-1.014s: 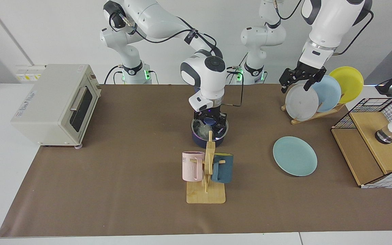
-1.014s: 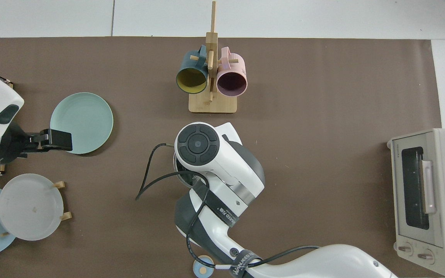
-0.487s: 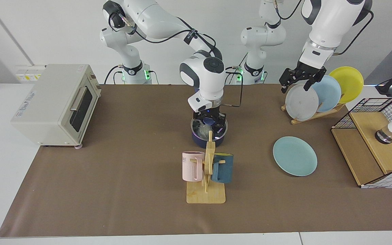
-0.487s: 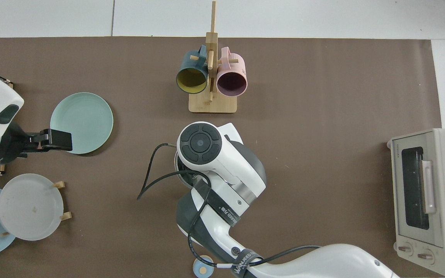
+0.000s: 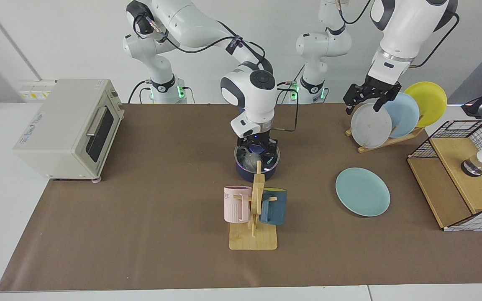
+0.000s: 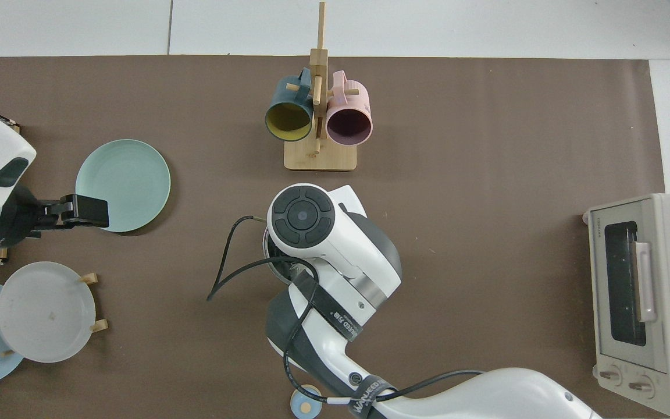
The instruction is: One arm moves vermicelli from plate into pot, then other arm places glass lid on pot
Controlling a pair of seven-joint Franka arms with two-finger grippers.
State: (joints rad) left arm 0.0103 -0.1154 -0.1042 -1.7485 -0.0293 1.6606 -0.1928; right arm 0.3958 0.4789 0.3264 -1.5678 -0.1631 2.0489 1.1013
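The navy pot (image 5: 246, 170) stands mid-table with the glass lid (image 5: 267, 161) lying on it. White vermicelli (image 5: 248, 159) shows through the glass inside the pot. My right gripper (image 5: 258, 149) hangs straight above the lid, its fingers closed on the blue knob (image 5: 258, 147). In the top view the right arm hides nearly all of the pot. The teal plate (image 5: 362, 192) (image 6: 123, 185) lies bare to the right. My left gripper (image 5: 363, 106) waits, open and holding nothing, high above the plate rack.
A wooden mug tree (image 5: 255, 217) with a pink and a dark blue mug stands just in front of the pot. A toaster oven (image 5: 67, 127) sits far left. The plate rack (image 5: 385, 119) holds white, pale blue and yellow plates. A wire-and-wood crate (image 5: 458, 175) is at the right.
The right arm has kept its height over the pot. The lid stays on the pot. The left arm has not moved.
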